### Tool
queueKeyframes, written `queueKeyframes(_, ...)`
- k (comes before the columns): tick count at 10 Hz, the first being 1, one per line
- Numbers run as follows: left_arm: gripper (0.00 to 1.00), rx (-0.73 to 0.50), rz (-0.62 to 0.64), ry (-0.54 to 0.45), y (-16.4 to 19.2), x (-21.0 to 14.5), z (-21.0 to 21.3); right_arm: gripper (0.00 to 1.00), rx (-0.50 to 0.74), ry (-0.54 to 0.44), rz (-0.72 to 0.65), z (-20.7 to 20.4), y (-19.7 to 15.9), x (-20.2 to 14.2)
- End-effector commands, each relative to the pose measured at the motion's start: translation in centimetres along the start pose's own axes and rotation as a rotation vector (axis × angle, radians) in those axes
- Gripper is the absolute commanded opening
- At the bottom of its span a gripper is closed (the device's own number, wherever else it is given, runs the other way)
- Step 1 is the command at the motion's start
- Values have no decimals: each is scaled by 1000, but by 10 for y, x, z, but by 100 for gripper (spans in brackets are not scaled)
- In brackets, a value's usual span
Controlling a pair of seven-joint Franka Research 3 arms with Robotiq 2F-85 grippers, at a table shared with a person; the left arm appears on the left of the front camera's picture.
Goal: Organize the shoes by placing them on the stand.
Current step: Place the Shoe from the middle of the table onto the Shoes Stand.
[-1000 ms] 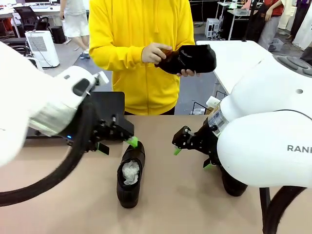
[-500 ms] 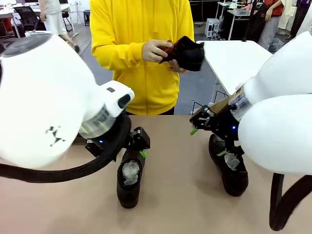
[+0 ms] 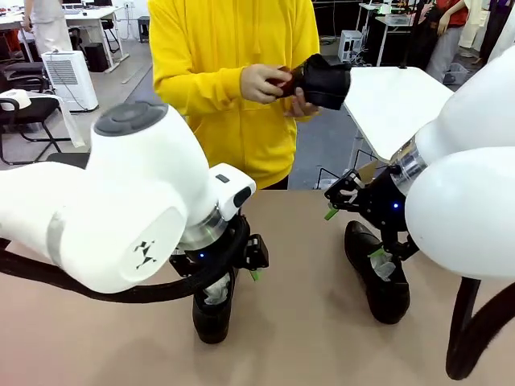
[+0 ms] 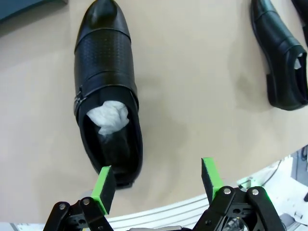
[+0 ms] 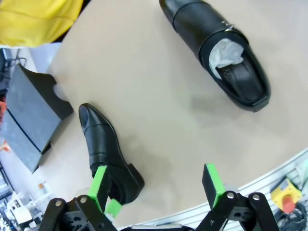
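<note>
1. Front view: the left gripper (image 3: pixel 241 269) hangs low over the far end of the left shoe (image 3: pixel 211 318), which lies on the tan surface (image 3: pixel 298 338) with white paper in its opening. Its jaws are largely hidden here behind the arm.
2. The right gripper (image 3: pixel 354 233) has its green pads spread, one above the toe of the right shoe (image 3: pixel 385 293) and one over its paper stuffing. It pinches nothing.
3. On the far side, a person in a yellow top holds a third shoe (image 3: pixel 326 80) in both hands at chest height, well above the surface.
4. Left wrist view: the left gripper (image 4: pixel 158 183) is spread wide and empty. One green pad sits just beside the heel of the left shoe (image 4: pixel 106 96), and the other is over bare surface. The right shoe (image 4: pixel 281 62) lies well apart.
5. Right wrist view: the right gripper (image 5: pixel 156 185) is spread and empty, with one pad over the heel end of the left shoe (image 5: pixel 103 144) in this view. The right shoe (image 5: pixel 216 43) lies apart. The stand (image 5: pixel 29 120) sits beyond the left shoe's toe and carries no shoe on the part in view.
</note>
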State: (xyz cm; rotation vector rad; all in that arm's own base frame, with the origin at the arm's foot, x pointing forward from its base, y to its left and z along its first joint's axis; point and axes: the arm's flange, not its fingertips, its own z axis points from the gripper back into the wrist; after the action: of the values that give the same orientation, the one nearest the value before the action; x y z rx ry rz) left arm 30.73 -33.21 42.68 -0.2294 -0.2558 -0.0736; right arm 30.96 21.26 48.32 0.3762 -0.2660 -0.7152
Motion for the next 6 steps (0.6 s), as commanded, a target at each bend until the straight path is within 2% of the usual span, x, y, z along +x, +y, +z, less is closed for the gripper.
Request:
queueKeyframes(1,92,63,10,-35,-5,9,-22,100,8,-2,30,-3,2,0)
queueKeyframes(6,92,95,23,-26,-10,18,-59,100,8,-2,30,-3,2,0)
